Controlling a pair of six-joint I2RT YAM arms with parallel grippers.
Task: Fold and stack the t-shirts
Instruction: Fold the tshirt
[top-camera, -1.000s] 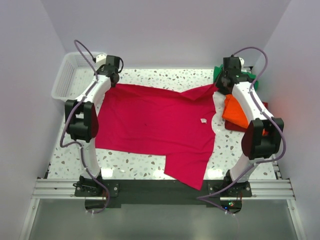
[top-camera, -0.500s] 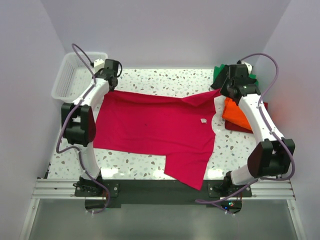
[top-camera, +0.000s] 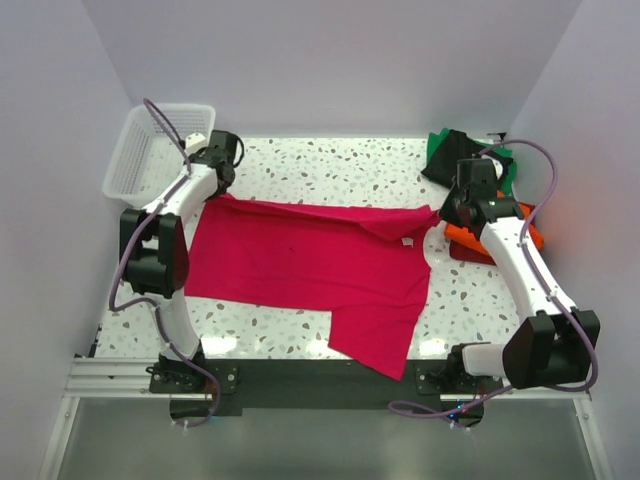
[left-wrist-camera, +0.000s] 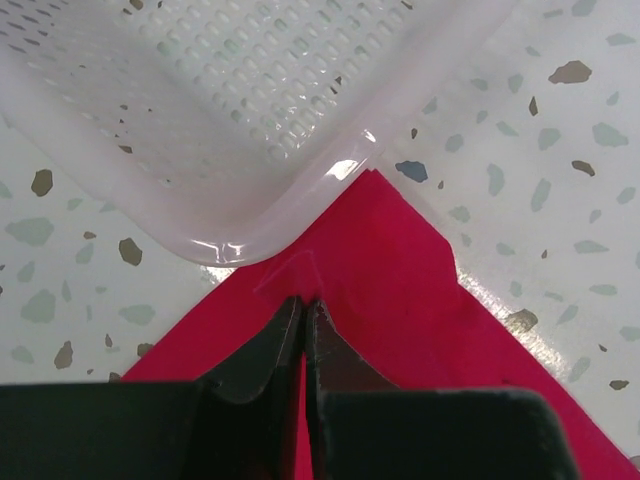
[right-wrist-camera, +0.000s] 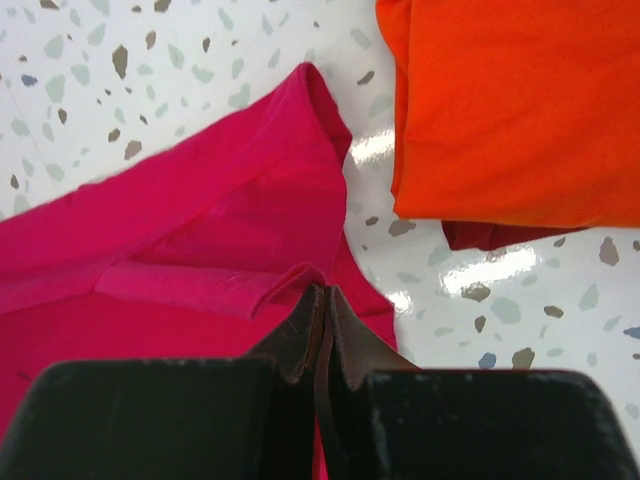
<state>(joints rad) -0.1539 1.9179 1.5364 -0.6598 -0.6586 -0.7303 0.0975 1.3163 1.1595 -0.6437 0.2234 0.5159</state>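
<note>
While both arms are reaching to the far side of the table (top-camera: 330, 160), each pincer is sitting on a far corner of the crimson shirt (top-camera: 310, 265). The left gripper (left-wrist-camera: 303, 300) is showing its jaws pressed together with crimson cloth caught at their tips, just beside the rounded corner of the white basket (left-wrist-camera: 250, 235). The right gripper (right-wrist-camera: 320, 290) is likewise showing closed jaws, pinching a rolled fold of the same shirt, with the orange shirt (right-wrist-camera: 510, 110) lying just beside it and a dark red one (right-wrist-camera: 480, 235) showing beneath that.

The crimson shirt is lying spread flat, its long axis running left to right across the table, its neck label (top-camera: 407, 241) toward the right end and one sleeve (top-camera: 372, 340) trailing over the near edge. From both pincers, the bulk of the cloth is lying toward the arm bases.

Judgement: a lengthwise fold is in hand; the far edge is needing to travel nearward, both ends level. Uneven travel is risking a skewed crease.
</note>
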